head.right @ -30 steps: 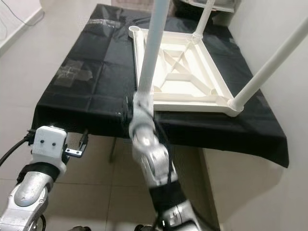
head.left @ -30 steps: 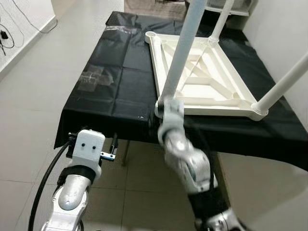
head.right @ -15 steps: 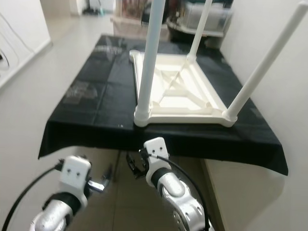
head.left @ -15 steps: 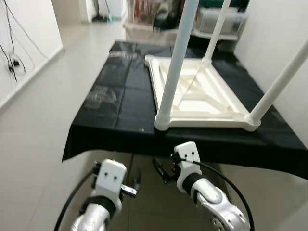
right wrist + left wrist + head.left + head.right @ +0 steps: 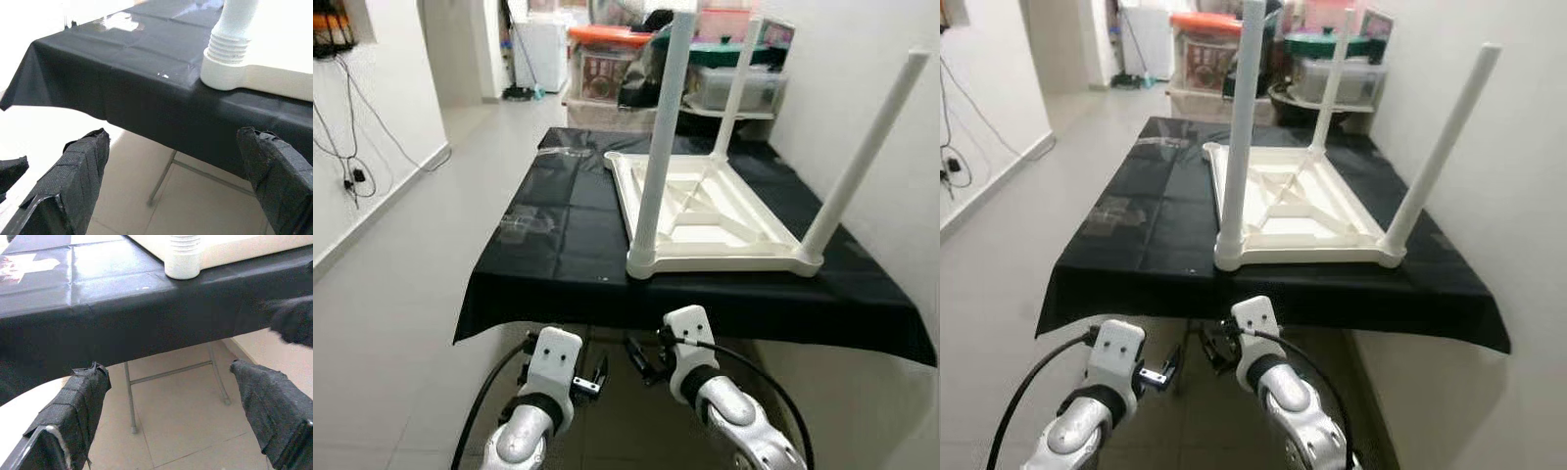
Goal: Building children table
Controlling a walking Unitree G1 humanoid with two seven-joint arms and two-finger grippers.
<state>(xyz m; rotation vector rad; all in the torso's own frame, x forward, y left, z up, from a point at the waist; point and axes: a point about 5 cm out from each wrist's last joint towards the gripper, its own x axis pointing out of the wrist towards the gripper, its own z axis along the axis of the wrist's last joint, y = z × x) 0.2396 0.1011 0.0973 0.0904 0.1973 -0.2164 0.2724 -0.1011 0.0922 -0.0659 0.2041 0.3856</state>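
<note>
Hallway w/ pale tile floor (image 5: 401, 294) and white walls, storage bins (image 5: 607, 64) stacked at the far end. Front and center is a folding counter (image 5: 558, 220) under a black cloth, and the white plastic kids table (image 5: 705, 220) lies upside down on it, nearer the right side.

Three legs stand up from the corners: near-left leg (image 5: 658, 147), near-right leg (image 5: 862, 157) which leans outward a bit, and a far leg (image 5: 729, 98). The far-left corner socket (image 5: 615, 157) looks empty, so I'd guess one leg is yet to go in; can't spot a spare leg anywhere tho.

Both arms are low, in front of the counter edge. Left gripper (image 5: 171, 416) is spread wide w/ nothing between the fingers, pointing at the cloth overhang. Right gripper (image 5: 176, 181) is the same, wide apart and empty, pointing forward and slightly down in front of the threaded base of the near-left leg (image 5: 230, 54).

Tip for this step imo: those legs screw in, so grab one low near the thread, keep it straight up and twist till it seats. Don't push sideways, bc the table is close to the counter edge and could slide on that slick cloth.
</note>
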